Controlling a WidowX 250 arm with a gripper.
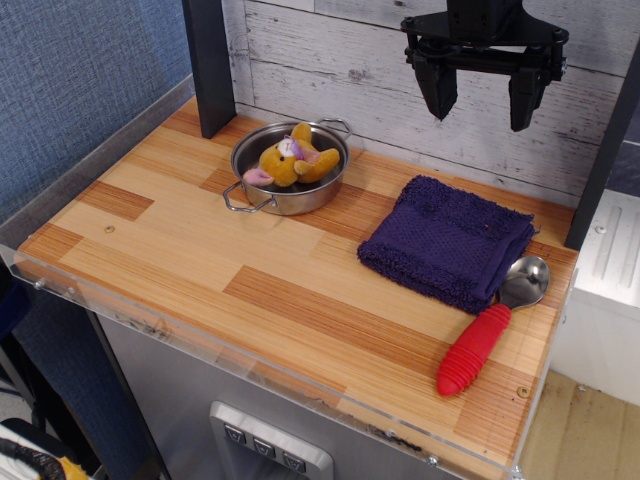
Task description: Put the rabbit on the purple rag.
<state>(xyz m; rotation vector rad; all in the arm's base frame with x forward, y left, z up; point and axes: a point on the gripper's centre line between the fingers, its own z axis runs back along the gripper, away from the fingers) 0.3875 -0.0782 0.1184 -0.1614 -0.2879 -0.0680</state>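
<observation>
- While the rabbit [291, 160] lies inside the steel pan [262, 199], left of the purple rag [447, 240], the gripper [483, 103] hangs above the rag, jaws spread, empty.
- Descend centred on its belly, probably avoiding the pan's rim.

Yellow-orange rabbit [290, 160] with pink ears, dark purple nubby rag [445, 240], red-handled spoon [490, 330], striped wood table [200, 250].
</observation>
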